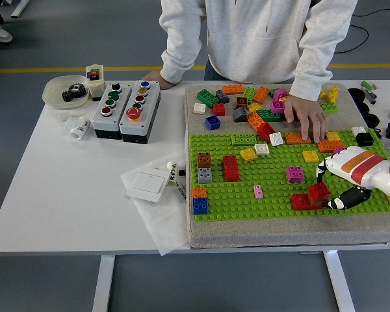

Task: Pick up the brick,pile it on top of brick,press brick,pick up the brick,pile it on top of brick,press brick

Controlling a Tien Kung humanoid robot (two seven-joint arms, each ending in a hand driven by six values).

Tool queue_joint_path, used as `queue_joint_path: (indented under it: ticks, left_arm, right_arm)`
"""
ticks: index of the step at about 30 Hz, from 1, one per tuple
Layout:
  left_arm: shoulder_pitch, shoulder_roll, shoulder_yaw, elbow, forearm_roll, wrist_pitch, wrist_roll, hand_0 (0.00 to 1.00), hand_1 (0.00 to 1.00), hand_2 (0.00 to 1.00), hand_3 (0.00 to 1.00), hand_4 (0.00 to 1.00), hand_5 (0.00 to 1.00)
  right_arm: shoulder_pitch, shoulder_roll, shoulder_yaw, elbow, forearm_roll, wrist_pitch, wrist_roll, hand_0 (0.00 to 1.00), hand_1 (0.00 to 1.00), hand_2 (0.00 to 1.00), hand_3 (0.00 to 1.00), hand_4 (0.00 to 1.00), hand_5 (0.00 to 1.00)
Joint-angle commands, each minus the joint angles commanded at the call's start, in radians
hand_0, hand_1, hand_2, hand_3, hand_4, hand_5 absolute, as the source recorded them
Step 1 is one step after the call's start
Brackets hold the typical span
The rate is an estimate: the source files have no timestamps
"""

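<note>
A red brick (319,192) sits tilted, half on top of another red brick (301,202), at the right front of the green baseplate (273,195). My right hand (325,189), white with an orange stripe, reaches in from the right edge. Its black thumb (343,199) lies against the tilted brick's right side and a black fingertip (321,173) is just above it, so the brick is held between them. A person's hand (305,117) presses on an orange brick (298,138) at the plate's far edge. My left arm is out of view.
Loose bricks (247,104) lie heaped on the grey mat (260,235) behind the plate; small stacks (199,201) stand on the plate's left. Two button boxes (127,110), a gear bowl (65,91) and a white switch (146,184) are on the left. The person's other hand (159,78) rests on the far edge.
</note>
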Motion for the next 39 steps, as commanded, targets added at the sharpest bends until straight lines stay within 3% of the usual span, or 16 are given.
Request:
queue_joint_path:
  ticks: [3,4,9,10,14,16,21,22,27,28,39]
  left_arm:
    - [0.000,0.000,0.000,0.000,0.000,0.000,0.000,0.727,0.747,0.792,0.627,0.680,0.617]
    - [0.000,0.000,0.000,0.000,0.001,-0.001,0.000,0.727,0.747,0.791,0.626,0.680,0.617]
    - [0.000,0.000,-0.001,0.000,0.003,-0.001,0.001,0.727,0.747,0.791,0.626,0.680,0.617]
    - [0.000,0.001,0.000,0.000,0.003,-0.001,0.000,0.727,0.747,0.791,0.627,0.680,0.618]
    - [0.001,0.002,0.003,0.000,0.000,-0.001,-0.001,0.727,0.747,0.791,0.627,0.680,0.618]
    - [0.001,0.002,0.002,0.000,0.000,-0.001,-0.002,0.726,0.747,0.791,0.627,0.681,0.619]
    - [0.002,0.002,0.001,0.000,0.004,-0.002,-0.001,0.726,0.747,0.791,0.627,0.681,0.619]
    - [0.002,0.002,0.001,0.000,0.005,-0.002,-0.001,0.727,0.747,0.791,0.626,0.681,0.619]
    - [0.003,0.002,0.000,0.001,0.005,-0.002,-0.001,0.727,0.747,0.791,0.626,0.681,0.619]
    - [0.003,0.003,0.000,0.001,0.006,-0.002,-0.001,0.726,0.746,0.791,0.625,0.679,0.620]
    - [0.005,0.003,-0.006,0.002,0.014,-0.004,0.000,0.726,0.746,0.790,0.626,0.679,0.619]
  right_arm:
    - [-0.003,0.001,0.012,0.001,-0.001,0.000,-0.005,0.501,0.568,0.678,0.616,0.919,0.399]
    - [-0.005,0.001,0.015,0.002,-0.002,0.002,-0.006,0.547,0.626,0.740,0.799,0.990,0.417]
    - [-0.034,-0.008,0.062,0.034,-0.005,0.029,-0.022,0.547,0.626,0.740,0.799,0.990,0.417]
    - [-0.053,-0.013,0.088,0.053,-0.001,0.033,-0.027,0.629,0.661,0.761,0.833,0.998,0.422]
    - [-0.113,-0.023,0.181,0.114,0.006,0.038,-0.046,0.629,0.661,0.761,0.833,0.998,0.422]
    - [-0.145,-0.025,0.225,0.146,0.020,0.031,-0.053,0.678,0.687,0.773,0.842,0.992,0.418]
    - [-0.206,-0.036,0.296,0.211,0.077,-0.013,-0.071,0.678,0.687,0.773,0.842,0.992,0.418]
    - [-0.213,-0.037,0.303,0.218,0.085,-0.018,-0.073,0.684,0.675,0.732,0.663,0.908,0.435]
    - [-0.293,-0.037,0.368,0.273,0.166,-0.053,-0.106,0.684,0.675,0.732,0.663,0.908,0.435]
    - [-0.310,-0.037,0.380,0.284,0.189,-0.053,-0.108,0.688,0.667,0.720,0.559,0.842,0.455]
    - [-0.391,-0.046,0.415,0.317,0.260,-0.022,-0.112,0.667,0.654,0.705,0.524,0.817,0.458]
